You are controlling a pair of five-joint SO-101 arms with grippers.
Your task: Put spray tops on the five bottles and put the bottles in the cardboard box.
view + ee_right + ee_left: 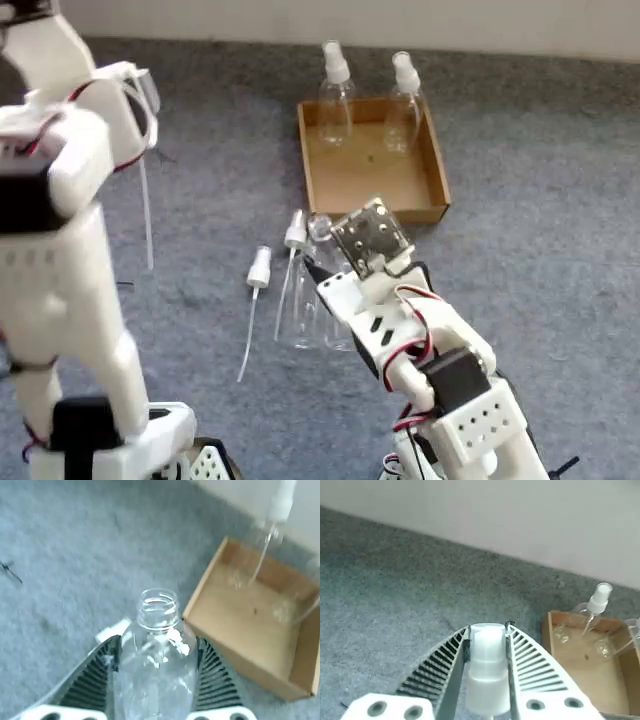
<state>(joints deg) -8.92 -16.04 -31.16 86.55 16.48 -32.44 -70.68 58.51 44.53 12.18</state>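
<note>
My left gripper (487,652) is shut on a white spray top (487,667). In the high view that spray top (140,88) is held well above the carpet at the left, its thin tube (148,220) hanging down. My right gripper (157,660) is shut on a clear bottle (157,650) with an open neck, seen near the box's front edge as bottle (322,232). Two bottles with spray tops (335,95) (403,98) stand in the far part of the cardboard box (372,190). A loose spray top (259,268) lies on the carpet.
Another loose spray top (295,290) lies near the held bottle. The box's near half (240,630) is bare cardboard. Grey carpet (540,250) stretches open to the right of the box and between the two arms.
</note>
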